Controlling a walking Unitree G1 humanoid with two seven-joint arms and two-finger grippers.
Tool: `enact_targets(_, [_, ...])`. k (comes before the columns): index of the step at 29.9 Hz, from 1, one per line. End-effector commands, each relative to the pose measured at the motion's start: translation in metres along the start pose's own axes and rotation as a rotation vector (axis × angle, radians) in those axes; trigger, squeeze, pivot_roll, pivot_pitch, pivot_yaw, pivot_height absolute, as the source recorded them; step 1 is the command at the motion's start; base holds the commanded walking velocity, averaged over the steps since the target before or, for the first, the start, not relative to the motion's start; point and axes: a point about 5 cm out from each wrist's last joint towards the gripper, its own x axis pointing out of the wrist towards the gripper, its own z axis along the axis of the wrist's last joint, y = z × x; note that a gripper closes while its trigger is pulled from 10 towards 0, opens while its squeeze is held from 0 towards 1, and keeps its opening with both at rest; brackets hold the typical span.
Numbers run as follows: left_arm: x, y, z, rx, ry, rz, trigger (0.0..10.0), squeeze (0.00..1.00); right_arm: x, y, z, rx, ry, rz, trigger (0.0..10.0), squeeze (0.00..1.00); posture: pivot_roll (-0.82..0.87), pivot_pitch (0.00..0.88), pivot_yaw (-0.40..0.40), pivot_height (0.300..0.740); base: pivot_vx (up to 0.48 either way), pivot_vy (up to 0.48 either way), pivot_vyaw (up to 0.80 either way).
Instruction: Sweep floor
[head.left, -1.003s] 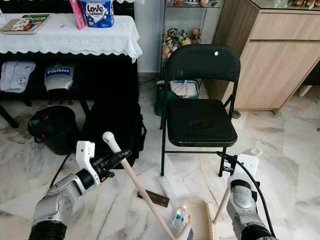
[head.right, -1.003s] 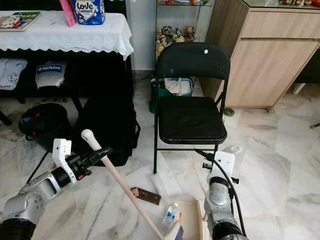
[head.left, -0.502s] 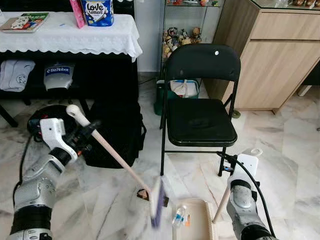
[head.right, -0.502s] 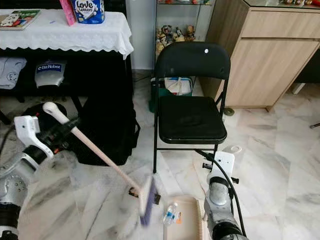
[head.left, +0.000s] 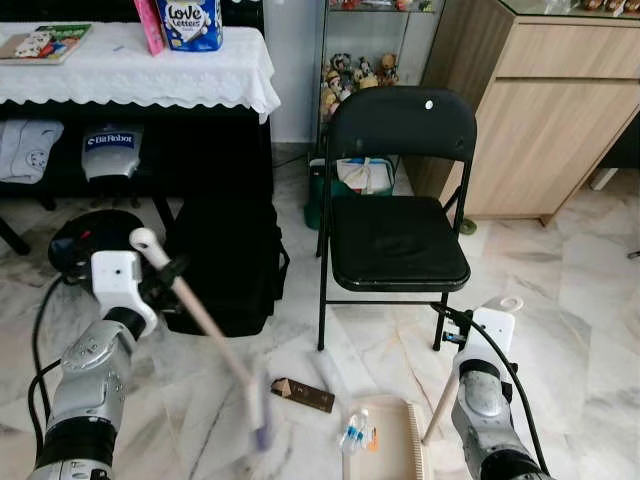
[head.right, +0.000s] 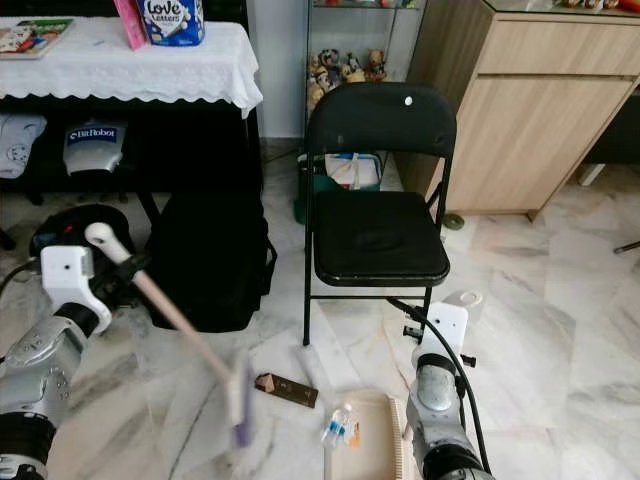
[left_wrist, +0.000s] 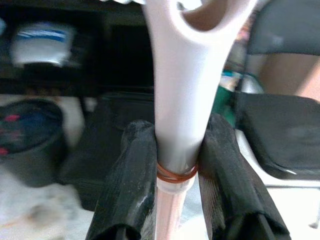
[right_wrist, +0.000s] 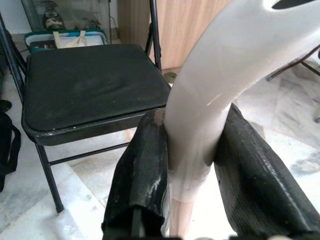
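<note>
My left gripper (head.left: 166, 273) is shut on the broom's white handle top (left_wrist: 186, 80), low on the left. The pale broomstick (head.left: 205, 325) slants down to the right to a blurred broom head (head.left: 259, 411) just above the marble floor. A brown scrap (head.left: 303, 394) lies right of that head. A small plastic bottle (head.left: 352, 432) lies on the beige dustpan (head.left: 390, 450) at the bottom centre. My right gripper (right_wrist: 187, 167) is shut on the dustpan's white handle (right_wrist: 220, 85). Its stick (head.left: 438, 403) leans beside my right arm (head.left: 481, 395).
A black folding chair (head.left: 400, 230) stands just behind the dustpan. A black backpack (head.left: 226, 265) and a black bucket (head.left: 92, 235) sit under the table with a white cloth (head.left: 140, 78) at the left. A wooden cabinet (head.left: 560, 120) is at the right.
My left arm has swung the broom to the left. Its head went from beside the dustpan, past the brown scrap, to the scrap's left. The right arm kept still.
</note>
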Motion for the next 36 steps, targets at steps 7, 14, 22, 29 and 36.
enact_targets(7, [0.002,0.005,0.011,0.046,-0.113,0.129,10.0,0.0,-0.007,0.009,-0.003,0.051,-0.022,0.074,10.0,0.0,-0.06,0.085,-0.033,0.74,0.0,0.0,0.0])
enact_targets(14, [0.003,-0.005,-0.003,0.09,-0.044,0.052,10.0,0.0,-0.007,0.01,-0.004,0.053,-0.018,0.08,10.0,0.0,-0.05,0.08,-0.036,0.74,0.0,0.0,0.0])
enact_targets(22, [0.002,-0.023,-0.026,0.163,0.104,-0.138,10.0,0.0,-0.008,0.011,-0.004,0.06,-0.023,0.093,10.0,0.0,-0.05,0.075,-0.037,0.74,0.0,0.0,0.0])
enact_targets(29, [-0.007,-0.033,-0.036,0.09,0.213,-0.377,10.0,0.0,-0.008,0.011,-0.004,0.061,-0.017,0.096,10.0,0.0,-0.05,0.075,-0.037,0.74,0.0,0.0,0.0])
enact_targets(36, [-0.021,-0.039,-0.042,0.007,0.341,-0.597,10.0,0.0,-0.008,0.012,-0.005,0.062,-0.014,0.098,10.0,0.0,-0.05,0.077,-0.037,0.74,0.0,0.0,0.0])
